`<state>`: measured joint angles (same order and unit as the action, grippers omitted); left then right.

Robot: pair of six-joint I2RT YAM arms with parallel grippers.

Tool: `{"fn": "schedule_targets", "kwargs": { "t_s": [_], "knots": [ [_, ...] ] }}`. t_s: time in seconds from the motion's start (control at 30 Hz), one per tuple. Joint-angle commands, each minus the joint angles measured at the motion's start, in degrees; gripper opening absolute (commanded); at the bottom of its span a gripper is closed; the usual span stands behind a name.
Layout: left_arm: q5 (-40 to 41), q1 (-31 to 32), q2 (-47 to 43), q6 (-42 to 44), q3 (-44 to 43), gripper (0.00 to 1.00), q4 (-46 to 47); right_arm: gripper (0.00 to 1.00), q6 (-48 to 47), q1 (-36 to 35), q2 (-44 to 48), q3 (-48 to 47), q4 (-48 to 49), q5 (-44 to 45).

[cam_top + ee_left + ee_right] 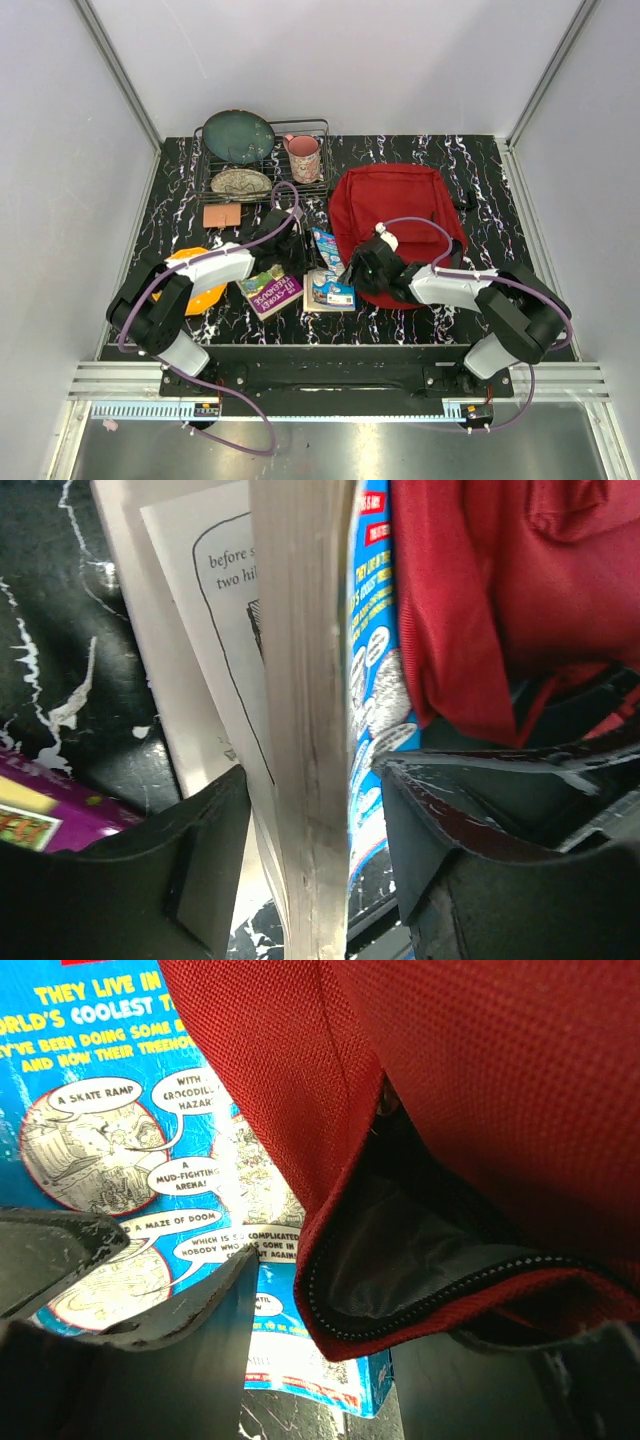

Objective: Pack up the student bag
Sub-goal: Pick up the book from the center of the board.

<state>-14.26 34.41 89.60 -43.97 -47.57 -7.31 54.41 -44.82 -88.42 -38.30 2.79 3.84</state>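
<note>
The student bag (400,220), a dark-red backpack, lies at the middle right of the table. My left gripper (298,238) is part open around a blue-covered book (325,246) that stands upright on edge next to the bag's left side. In the left wrist view the gripper (310,772) has the book's page block (305,680) between its fingers, with the bag (480,600) just to the right. My right gripper (358,268) is at the bag's lower left edge. In the right wrist view the gripper (345,1305) is open, with the bag's unzipped rim (350,1330) between the jaws and the blue book (130,1120) behind it.
A purple book (270,292) and another book (330,290) lie flat in front of the left gripper. At the back left a wire rack (318,128) holds a green plate (238,135), a pink mug (303,158) and a patterned dish (240,183). An orange plate (200,296) lies under the left arm.
</note>
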Motion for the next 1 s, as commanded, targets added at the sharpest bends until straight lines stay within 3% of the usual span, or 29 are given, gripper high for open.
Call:
{"fn": "schedule_targets", "kwargs": {
  "t_s": [0.0,0.1,0.2,0.27,0.47,0.77,0.9,0.97],
  "knots": [
    [-12.2,2.1,-2.2,-4.1,-0.9,0.58,13.5,0.57,1.3,-1.5,-4.8,0.6,2.8,-8.6],
    [-12.5,2.2,-0.2,-4.5,-1.0,0.53,13.2,0.57,1.2,-1.6,-4.8,0.4,2.8,-8.8],
    [-12.3,2.2,1.0,-5.2,-0.9,0.39,12.4,0.57,1.4,-1.6,-4.6,0.5,2.6,-8.6],
    [-10.8,2.2,0.7,-4.8,-1.3,0.22,10.5,0.57,1.5,-1.6,-4.2,0.7,2.1,-8.3],
    [-1.3,2.2,-3.9,-1.0,-3.9,0.00,0.5,0.61,1.6,-1.6,0.7,2.0,0.3,-6.9],
    [0.6,1.0,-19.7,1.0,-9.6,0.00,-7.9,0.89,3.5,-1.8,29.2,7.5,0.3,-10.9],
    [-1.6,0.8,-23.5,1.1,-13.2,0.00,-11.3,0.93,3.9,-1.8,41.5,6.6,-5.6,-7.3],
    [-2.9,0.7,-25.0,1.0,-14.8,0.00,-12.0,0.94,3.7,-1.7,43.3,5.6,-7.3,-7.0]
  ]
}}
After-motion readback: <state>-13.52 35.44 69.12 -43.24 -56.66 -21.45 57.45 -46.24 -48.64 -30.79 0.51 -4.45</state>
